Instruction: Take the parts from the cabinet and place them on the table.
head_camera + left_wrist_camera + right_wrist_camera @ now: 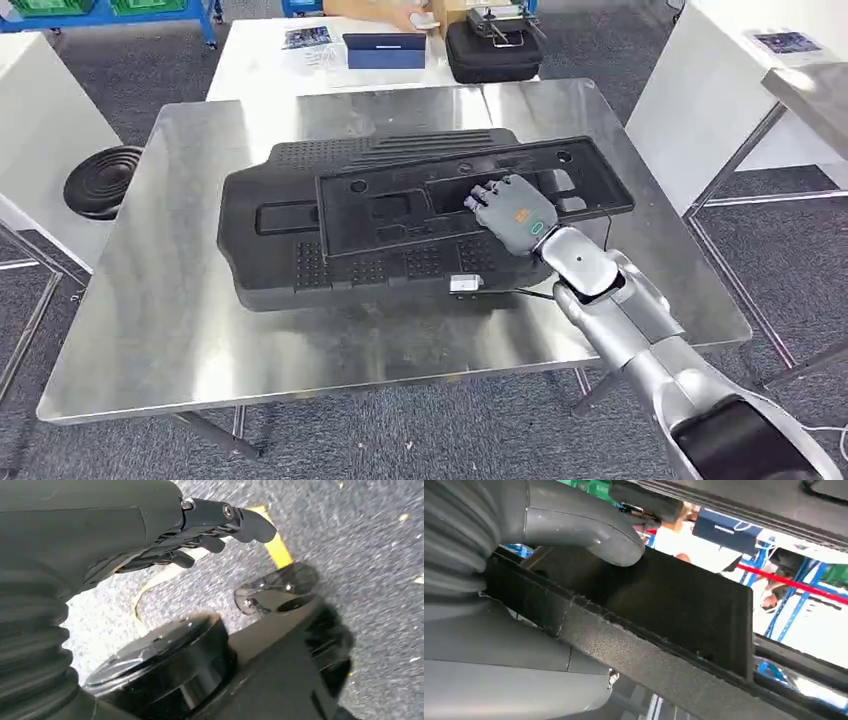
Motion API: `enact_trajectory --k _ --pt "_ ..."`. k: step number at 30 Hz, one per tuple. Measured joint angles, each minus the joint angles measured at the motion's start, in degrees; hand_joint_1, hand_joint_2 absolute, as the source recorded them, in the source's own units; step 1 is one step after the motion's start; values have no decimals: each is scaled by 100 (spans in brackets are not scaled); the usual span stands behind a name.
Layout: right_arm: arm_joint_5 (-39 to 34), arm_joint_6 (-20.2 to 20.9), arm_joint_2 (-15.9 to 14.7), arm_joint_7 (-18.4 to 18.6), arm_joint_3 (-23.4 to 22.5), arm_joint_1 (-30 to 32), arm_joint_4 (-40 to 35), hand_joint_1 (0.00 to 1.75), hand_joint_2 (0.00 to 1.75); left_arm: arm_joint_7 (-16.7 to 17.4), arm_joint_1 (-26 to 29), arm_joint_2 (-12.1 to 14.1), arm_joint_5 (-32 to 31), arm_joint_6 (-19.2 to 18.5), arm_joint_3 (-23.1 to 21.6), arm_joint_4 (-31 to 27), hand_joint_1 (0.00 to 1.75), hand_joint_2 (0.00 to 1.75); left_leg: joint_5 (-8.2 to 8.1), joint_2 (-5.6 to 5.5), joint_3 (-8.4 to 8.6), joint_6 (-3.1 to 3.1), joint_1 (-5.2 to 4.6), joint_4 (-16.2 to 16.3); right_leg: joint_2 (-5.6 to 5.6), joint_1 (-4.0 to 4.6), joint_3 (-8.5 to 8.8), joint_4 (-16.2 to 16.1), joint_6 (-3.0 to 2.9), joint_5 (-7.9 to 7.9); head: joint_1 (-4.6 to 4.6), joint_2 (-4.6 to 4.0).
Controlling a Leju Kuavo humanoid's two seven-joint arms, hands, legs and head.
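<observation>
Two black plastic parts lie on the steel table (170, 330). The large ribbed part (262, 245) is underneath and a flatter frame panel (400, 215) lies across it at a slant. My right hand (512, 212) grips the frame panel at its outer near edge. In the right wrist view, the thumb (589, 530) hooks over the panel's edge (684, 605) with dark fingers on the other side. My left hand (200, 527) hangs over the grey floor, fingers loosely spread and holding nothing.
Behind the steel table, a white table carries a blue box (384, 50) and a black case (492, 50); a person's hand (420, 18) rests there. A black round object (103, 180) sits on the floor at left. White furniture (720, 80) and another steel table (815, 90) stand at right.
</observation>
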Motion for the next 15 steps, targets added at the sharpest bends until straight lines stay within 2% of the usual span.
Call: enact_trajectory --k 2,3,4,5,7,8,9,10,11,12,13,14,15 --pt "6 -7 20 0 4 -51 65 175 175 0 -4 2 -2 0 -2 0 0 175 -23 -7 -13 57 -49 -8 -2 -25 6 -43 49 4 -11 0" --pt "26 -11 26 -2 4 -83 92 175 175 0 -11 0 -4 0 -2 0 0 175 -20 -8 16 94 -23 -44 2 -1 31 -50 90 -23 -9 0" --pt "61 -15 35 -18 4 -98 114 175 175 0 -1 0 -20 2 -4 -2 0 175 -17 -6 62 128 15 -92 -17 -17 -17 -1 124 -64 4 0" --pt "92 -35 53 -35 9 -164 166 175 175 0 -16 0 -35 -2 -7 -2 0 175 -36 -14 80 169 16 -99 -20 -11 -162 301 114 -168 9 0" --pt "175 -109 109 -48 39 -321 409 175 175 11 -52 -4 -59 -24 -13 -2 0 175 -69 -17 83 214 16 -99 -21 -34 -744 1265 89 -452 17 0" --pt "212 -144 135 -52 52 -356 524 175 175 26 -57 -9 -70 -37 -29 -2 0 175 -94 -22 92 223 16 -98 -22 -43 -1005 1639 108 -512 20 0" --pt "255 -172 173 -70 68 -391 663 175 175 35 -56 -9 -90 -63 -55 -2 0 175 -122 -29 115 225 17 -98 -22 -59 -1213 1857 142 -512 26 0" --pt "304 -201 219 -94 105 -443 818 175 175 44 -56 -9 -112 -70 -79 -2 0 175 -151 -32 153 214 21 -98 -25 -83 -1266 1770 201 -380 22 0" --pt "337 -230 258 -123 140 -493 953 175 175 66 -57 -9 -122 -79 -96 -2 0 175 -189 -36 205 201 26 -97 -31 -103 -1178 1417 281 -141 22 0" --pt "348 -262 286 -144 162 -536 1034 175 175 74 -62 -15 -127 -81 -107 -2 0 175 -228 -44 267 175 34 -97 -41 -116 -973 880 362 163 24 0" --pt "350 -322 315 -155 182 -585 1122 175 175 79 -73 -22 -133 -81 -109 -2 0 175 -272 -48 330 143 44 -97 -67 -123 -749 316 418 453 24 0" --pt "350 -385 350 -164 201 -643 1229 175 175 85 -80 -20 -142 -81 -109 -2 0 175 -310 -55 341 103 8 -92 -110 -111 -629 -26 406 558 35 0" --pt "345 -464 399 -182 212 -692 1341 175 175 94 -100 -22 -155 -81 -116 -2 0 175 -354 -68 347 65 -8 -88 -78 -66 -546 -53 292 521 20 0"
